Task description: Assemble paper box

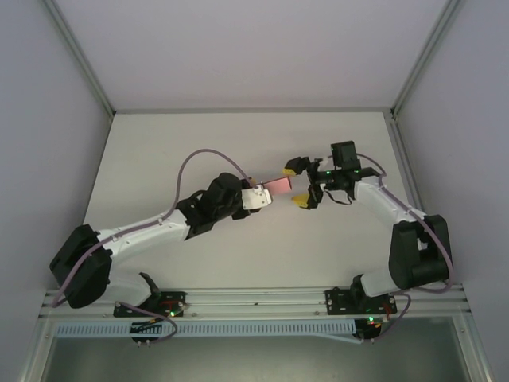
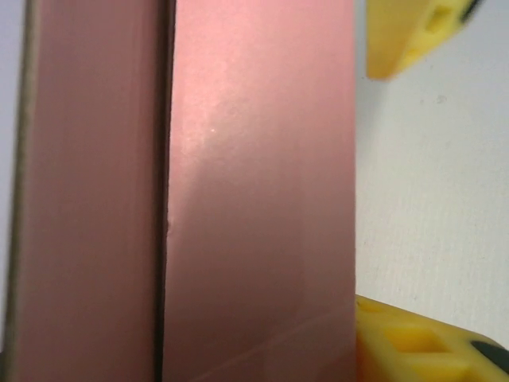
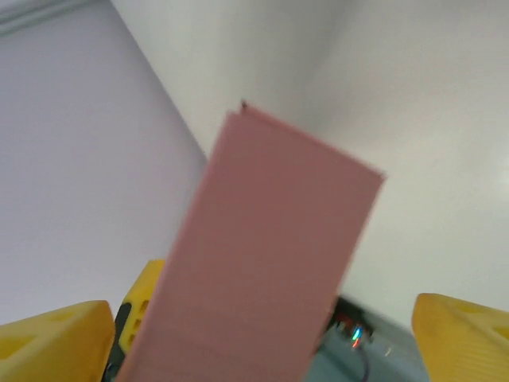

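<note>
Top cam: my left gripper [image 1: 261, 196] clamped on paper box [image 1: 279, 184], box poking out toward 3 o'clock. My right gripper [image 1: 299, 184] wide apart, straddling far end, not touching.

Left wrist: box [image 2: 254, 191] folded into flat sleeve, seam [image 2: 165, 191] down face – right gripper's fingertip at 1, left gripper's own at 5 o'clock.

Right wrist: box [image 3: 270, 263] rising from 6 o'clock.

Guess halfway – can't tell if ends closed.

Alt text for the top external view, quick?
The left tool holds one end of a pink paper box over the white table; the right tool stands open, its yellow fingers on either side of the box's other end.
</note>
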You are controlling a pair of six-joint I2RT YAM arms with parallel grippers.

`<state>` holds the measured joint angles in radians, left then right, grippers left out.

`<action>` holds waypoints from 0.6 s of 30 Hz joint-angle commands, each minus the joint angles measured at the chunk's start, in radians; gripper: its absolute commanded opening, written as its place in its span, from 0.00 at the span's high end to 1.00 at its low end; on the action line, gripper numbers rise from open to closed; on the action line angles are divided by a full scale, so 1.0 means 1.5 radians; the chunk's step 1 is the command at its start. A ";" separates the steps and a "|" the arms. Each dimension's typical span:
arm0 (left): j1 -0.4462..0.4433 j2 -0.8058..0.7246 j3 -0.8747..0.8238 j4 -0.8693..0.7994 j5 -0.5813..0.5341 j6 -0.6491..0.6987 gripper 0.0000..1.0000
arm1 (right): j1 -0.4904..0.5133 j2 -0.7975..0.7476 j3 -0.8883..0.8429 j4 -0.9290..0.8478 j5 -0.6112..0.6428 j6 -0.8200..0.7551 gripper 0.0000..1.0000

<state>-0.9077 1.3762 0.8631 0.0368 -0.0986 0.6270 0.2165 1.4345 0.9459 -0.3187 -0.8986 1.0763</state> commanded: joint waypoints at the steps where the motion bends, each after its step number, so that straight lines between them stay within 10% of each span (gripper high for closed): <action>1: 0.024 0.015 0.049 -0.099 0.079 -0.010 0.60 | -0.048 -0.086 0.033 0.000 0.170 -0.193 0.00; 5: 0.061 0.055 0.111 -0.258 0.176 0.008 0.61 | -0.059 -0.221 -0.045 0.097 0.391 -0.316 0.00; 9: 0.078 0.108 0.151 -0.352 0.193 0.036 0.60 | -0.065 -0.317 -0.172 0.293 0.316 -0.386 0.00; 14: 0.100 0.171 0.187 -0.388 0.189 0.057 0.58 | -0.029 -0.295 -0.122 0.141 0.176 -0.561 0.12; 18: 0.101 0.187 0.198 -0.380 0.211 0.108 0.59 | 0.053 -0.258 -0.092 0.038 0.226 -0.672 0.15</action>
<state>-0.7605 1.6444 1.1332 -0.4805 0.1730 0.7074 0.2348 1.0241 0.7609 -0.1371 -0.5606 0.2722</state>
